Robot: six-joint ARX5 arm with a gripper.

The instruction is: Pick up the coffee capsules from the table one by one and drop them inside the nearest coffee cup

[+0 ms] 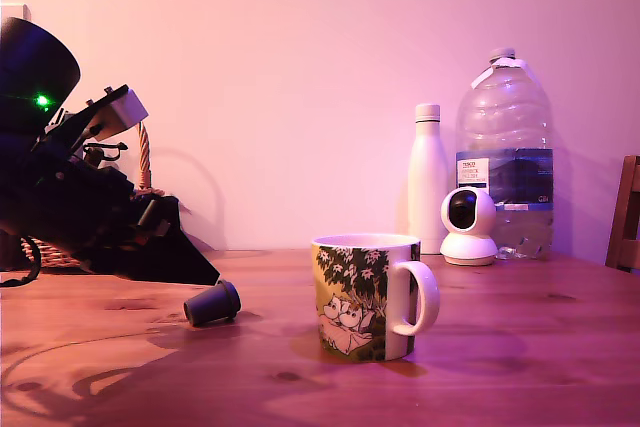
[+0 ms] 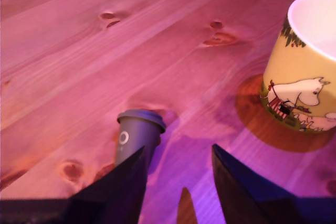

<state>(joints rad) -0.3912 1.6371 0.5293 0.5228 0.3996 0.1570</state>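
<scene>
One dark grey coffee capsule (image 1: 212,303) lies on its side on the wooden table (image 1: 500,367), to the exterior view's left of the coffee cup (image 1: 365,297). The cup is a white mug printed with green foliage and pale cartoon figures, its handle toward the exterior view's right. My black gripper (image 1: 196,269) slants down from the exterior view's left, its tips just above and behind the capsule. In the wrist view the gripper (image 2: 178,148) is open. The capsule (image 2: 135,137) shows beside one fingertip (image 2: 126,179), partly hidden by it and not in the gap. The mug (image 2: 304,77) stands a short way off.
At the back of the table stand a slim white bottle (image 1: 428,177), a small white camera (image 1: 468,225) and a large clear water bottle (image 1: 503,157). A wooden chair (image 1: 626,212) shows at the exterior view's right edge. A wicker basket (image 1: 146,162) sits behind the arm.
</scene>
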